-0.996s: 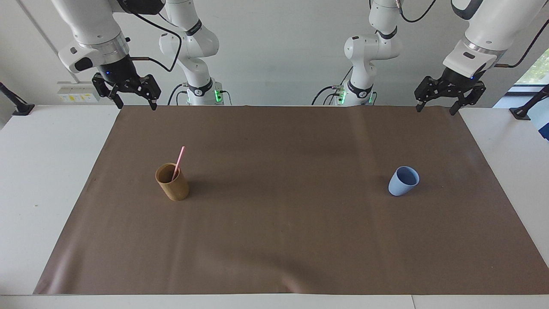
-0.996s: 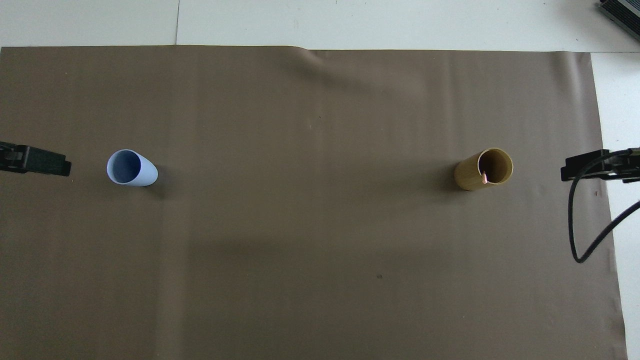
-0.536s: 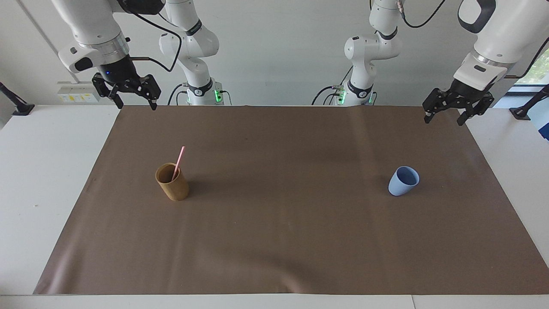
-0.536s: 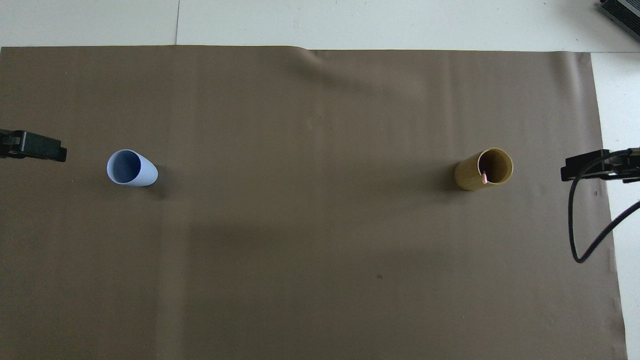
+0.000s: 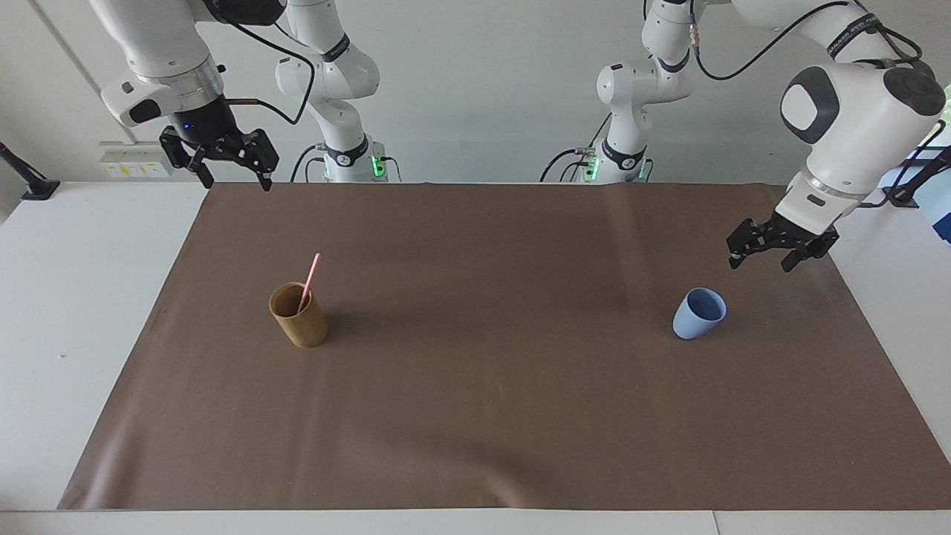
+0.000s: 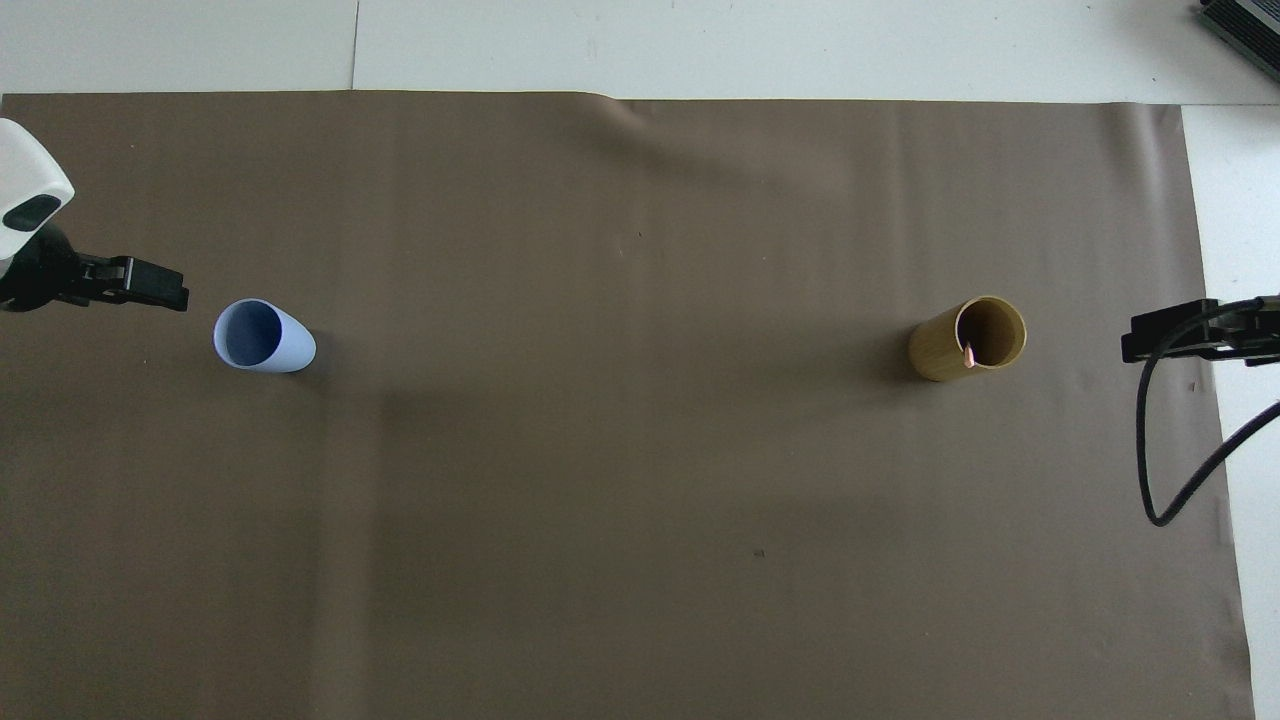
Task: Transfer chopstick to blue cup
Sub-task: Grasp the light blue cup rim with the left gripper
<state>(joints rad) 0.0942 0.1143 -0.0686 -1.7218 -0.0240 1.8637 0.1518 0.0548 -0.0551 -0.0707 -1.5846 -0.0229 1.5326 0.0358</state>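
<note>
1. Over the last second the left tool (image 5: 765, 255) has been brought down and forward above the left end of the surface (image 5: 475, 461); it is now hung well above the brown mat (image 5: 483, 409), close to the blue cup (image 5: 698, 313) at the left arm's end.
2. Its fingers are spread wide and nothing is held.
3. The right tool (image 5: 232, 169) has not been moved: it is kept raised over the middle of the mat's edge, at the right arm's end, its fingers also spread and empty. That arm is waiting.
4. The chopstick (image 5: 310, 281) is stood leaning in the brown cup (image 5: 299, 315), near the right arm's end of the mat, well apart from the blue cup.
5. Judged from this, the transfer has not begun; the left arm may be meant to steady or grasp the blue cup.
6. No brand, label or legible writing is found on the cups, the chopstick or the mat.
</note>
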